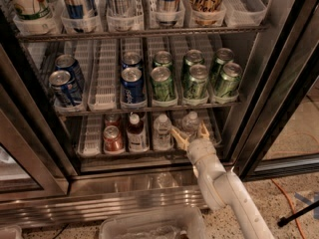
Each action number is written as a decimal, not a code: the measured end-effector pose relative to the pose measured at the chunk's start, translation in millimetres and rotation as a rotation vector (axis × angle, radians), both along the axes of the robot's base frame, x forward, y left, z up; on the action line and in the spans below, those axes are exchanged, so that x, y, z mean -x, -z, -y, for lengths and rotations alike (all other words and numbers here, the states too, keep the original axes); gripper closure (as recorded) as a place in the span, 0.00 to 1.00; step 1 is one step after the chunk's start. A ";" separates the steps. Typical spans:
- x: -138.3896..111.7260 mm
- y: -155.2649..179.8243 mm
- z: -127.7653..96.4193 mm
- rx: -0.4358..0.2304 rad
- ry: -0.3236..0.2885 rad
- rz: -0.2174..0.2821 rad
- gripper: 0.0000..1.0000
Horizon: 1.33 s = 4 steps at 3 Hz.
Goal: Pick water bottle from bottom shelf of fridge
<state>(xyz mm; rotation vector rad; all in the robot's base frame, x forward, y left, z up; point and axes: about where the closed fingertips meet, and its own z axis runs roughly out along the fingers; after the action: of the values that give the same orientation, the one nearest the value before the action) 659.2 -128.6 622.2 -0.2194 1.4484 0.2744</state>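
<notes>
The fridge (124, 198) stands open in front of me, with wire racks of drinks. On the bottom shelf (90, 139) two small clear water bottles with white caps stand side by side, one (162, 130) left of the other (190, 122). My gripper (191, 134) reaches in at the front edge of this shelf. Its tan fingers (178, 136) are open and spread to either side of the right bottle's lower body. I cannot tell whether they touch it. My white arm (222, 188) rises from the lower right.
A red can (113, 138) and a dark brown bottle (134, 131) stand left of the water bottles. Green cans (194, 81) and blue cans (132, 83) fill the rack above. A dark door frame (266, 98) stands close on the right. A clear plastic bin (149, 225) sits below.
</notes>
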 end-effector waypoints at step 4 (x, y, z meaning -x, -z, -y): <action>-0.7 -1.9 -1.4 0.000 -0.004 0.006 1.00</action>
<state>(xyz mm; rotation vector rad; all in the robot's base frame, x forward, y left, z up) 659.9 -127.2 624.1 -0.2225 1.4426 0.2771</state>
